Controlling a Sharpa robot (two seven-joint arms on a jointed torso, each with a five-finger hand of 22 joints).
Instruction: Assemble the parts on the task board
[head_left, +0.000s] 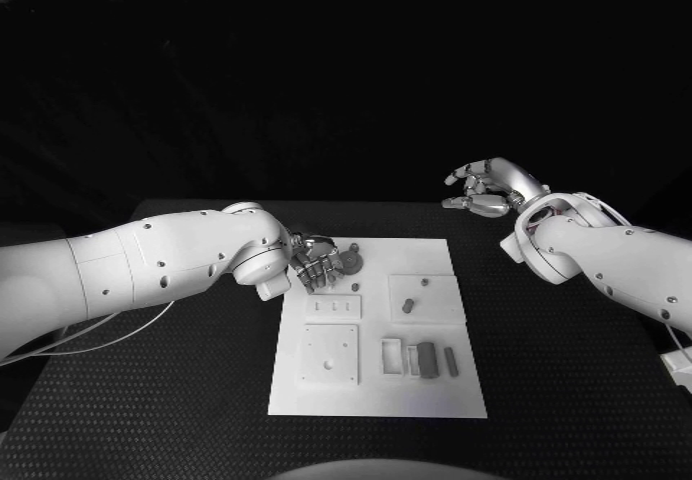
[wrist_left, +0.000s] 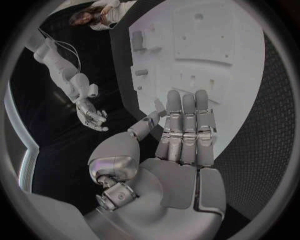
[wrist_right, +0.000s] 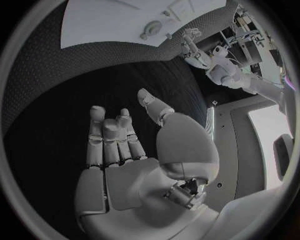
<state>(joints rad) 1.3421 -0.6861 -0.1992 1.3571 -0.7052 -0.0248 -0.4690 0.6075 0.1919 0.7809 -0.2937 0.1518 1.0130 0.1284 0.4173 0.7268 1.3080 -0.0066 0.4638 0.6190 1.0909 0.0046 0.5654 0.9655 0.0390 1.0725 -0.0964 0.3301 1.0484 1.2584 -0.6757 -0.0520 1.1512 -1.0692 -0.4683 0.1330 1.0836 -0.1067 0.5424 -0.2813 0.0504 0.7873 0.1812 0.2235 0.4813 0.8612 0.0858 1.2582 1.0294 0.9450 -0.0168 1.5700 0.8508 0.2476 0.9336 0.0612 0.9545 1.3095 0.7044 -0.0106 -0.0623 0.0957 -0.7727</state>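
The left hand (head_left: 320, 266) hovers over the far left corner of the task board (head_left: 433, 395), fingers bent and close together, holding nothing. The right hand (head_left: 490, 187) hangs beyond the board's far right corner, loosely spread and empty. Grey parts (head_left: 426, 358) lie on the board's near right section.

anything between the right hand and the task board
Nothing: in the head view the right hand hangs off the task board, beyond its far right corner, with just bare black table between them.
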